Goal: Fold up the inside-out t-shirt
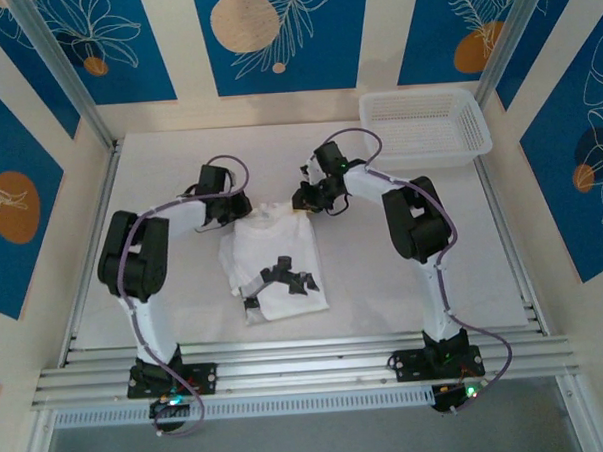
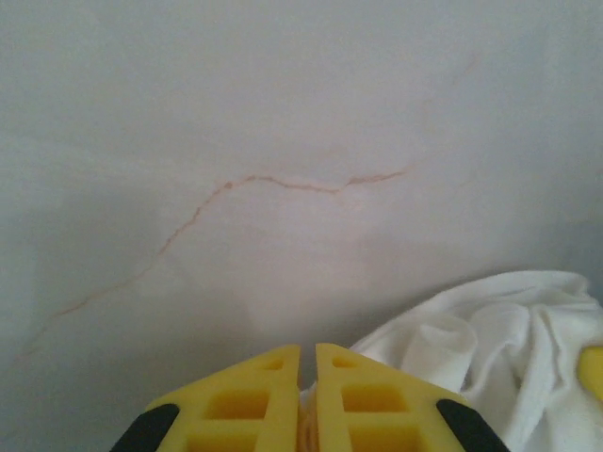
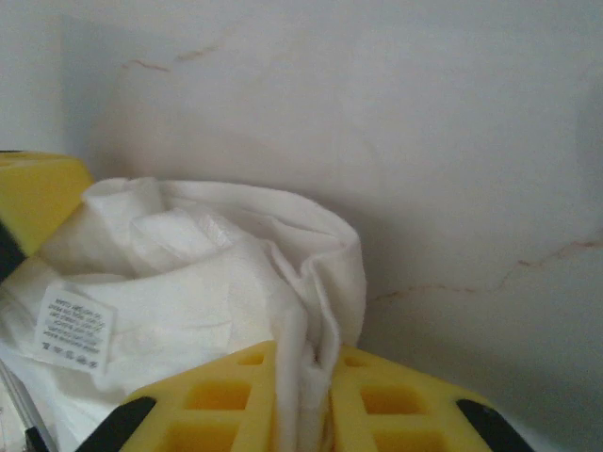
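The inside-out t-shirt (image 1: 273, 262) lies as a rumpled white rectangle in the middle of the table, with dark patches on its near half. Both grippers sit at its far edge. My left gripper (image 1: 236, 205) (image 2: 308, 350) has its yellow fingers pressed together with a sliver of cloth between them. The bunched t-shirt (image 2: 490, 330) spreads to its right. My right gripper (image 1: 306, 198) (image 3: 301, 353) is shut on a thick fold of the t-shirt (image 3: 188, 273), which rises between its fingers. A care label (image 3: 73, 328) shows on the cloth.
A white mesh basket (image 1: 424, 126) stands at the far right corner of the white table (image 1: 159, 172). Aluminium rails run along the table's sides and near edge. The left gripper's yellow finger (image 3: 38, 193) shows close beside the right gripper.
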Controlling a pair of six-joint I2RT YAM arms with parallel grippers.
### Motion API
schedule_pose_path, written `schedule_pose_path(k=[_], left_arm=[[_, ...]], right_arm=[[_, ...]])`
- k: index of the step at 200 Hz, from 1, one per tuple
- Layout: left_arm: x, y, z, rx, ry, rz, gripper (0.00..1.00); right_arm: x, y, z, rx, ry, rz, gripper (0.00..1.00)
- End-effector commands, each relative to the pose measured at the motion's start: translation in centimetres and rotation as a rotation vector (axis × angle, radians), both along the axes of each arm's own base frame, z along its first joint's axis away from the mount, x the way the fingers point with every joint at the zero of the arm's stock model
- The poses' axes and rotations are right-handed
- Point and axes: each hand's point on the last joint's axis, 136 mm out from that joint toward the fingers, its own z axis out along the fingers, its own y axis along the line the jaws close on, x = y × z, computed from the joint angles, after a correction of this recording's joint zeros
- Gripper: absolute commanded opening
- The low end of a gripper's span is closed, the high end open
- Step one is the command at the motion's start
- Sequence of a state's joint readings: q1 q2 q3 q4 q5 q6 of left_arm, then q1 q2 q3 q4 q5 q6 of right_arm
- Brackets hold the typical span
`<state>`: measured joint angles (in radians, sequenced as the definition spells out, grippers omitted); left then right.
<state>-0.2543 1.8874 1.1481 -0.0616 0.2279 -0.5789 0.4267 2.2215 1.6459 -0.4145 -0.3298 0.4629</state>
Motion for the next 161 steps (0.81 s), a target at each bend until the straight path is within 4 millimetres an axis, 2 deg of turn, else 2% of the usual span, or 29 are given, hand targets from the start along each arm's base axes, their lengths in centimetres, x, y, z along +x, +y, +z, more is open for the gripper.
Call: schedule_pose_path(k=[1,21,58,75,83,97,103,125,139,148,155,161], left_arm=[[0.0,2.7,5.4,-0.024,-0.101,0.098,0.00],[-1.0,2.9,6.2,-0.051,-0.123,0.108,0.00],[-1.6,2.1,5.6,-0.105,-0.110,0.092,0.00],[-1.1,1.5,6.6,-0.150,-0.127,0.082,0.00],[-0.7,1.1,7.7,-0.176,-0.149,0.073,0.00],[0.6,0.4,11.2,-0.216,-0.205,0.056,0.00],[1.1,0.2,13.1,-0.228,-0.233,0.047,0.00],[2.3,0.0,22.9,-0.249,-0.396,0.019,0.00],[1.6,0.4,29.2,-0.263,-0.516,0.010,0.00],[0.7,0.5,33.0,-0.280,-0.600,-0.004,0.00],[-0.2,0.5,35.2,-0.299,-0.649,-0.015,0.00],[-1.0,0.5,36.5,-0.317,-0.677,-0.028,0.00]], right_arm=[[-0.3,-0.5,6.3,0.093,-0.079,-0.016,0.17],[-1.0,-1.1,7.0,0.127,-0.095,-0.037,0.16],[-2.1,-1.3,7.1,0.150,-0.095,-0.039,0.15],[-1.6,-1.1,8.4,0.163,-0.113,-0.038,0.15],[-1.1,-0.9,9.6,0.177,-0.127,-0.038,0.15],[0.1,-0.4,12.7,0.205,-0.168,-0.030,0.13],[0.9,-0.2,14.8,0.217,-0.201,-0.027,0.12],[3.1,-0.2,23.6,0.247,-0.351,-0.024,0.08],[3.4,-0.4,29.8,0.274,-0.472,-0.021,0.06],[2.9,-0.5,33.0,0.292,-0.536,-0.014,0.06],[2.3,-0.8,35.3,0.307,-0.581,-0.006,0.06],[1.8,-0.9,36.5,0.316,-0.605,0.000,0.05]])
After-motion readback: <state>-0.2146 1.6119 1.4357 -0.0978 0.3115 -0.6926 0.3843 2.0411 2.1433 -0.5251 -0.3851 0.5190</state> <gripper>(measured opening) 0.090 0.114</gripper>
